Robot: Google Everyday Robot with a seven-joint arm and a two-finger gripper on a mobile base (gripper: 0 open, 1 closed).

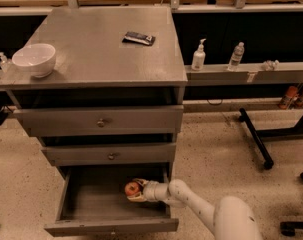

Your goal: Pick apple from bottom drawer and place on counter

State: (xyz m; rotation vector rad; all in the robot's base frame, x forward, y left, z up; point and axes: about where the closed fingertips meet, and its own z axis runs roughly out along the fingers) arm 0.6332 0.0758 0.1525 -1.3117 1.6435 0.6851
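Note:
The apple (131, 188), small and red with orange patches, is inside the open bottom drawer (111, 226) near its right side. My gripper (134, 190) reaches into the drawer from the right on a white arm. Its pale fingers (137, 198) sit above and below the apple and close on it. The counter (103, 49) is the flat grey top of the cabinet, well above the gripper.
A white bowl (34, 59) stands at the counter's left edge and a dark flat packet (139, 38) lies near its back. Two shut drawers (102, 122) overhang the bottom one. A ledge to the right holds bottles (198, 56). Black stand legs (256, 139) lie on the floor at right.

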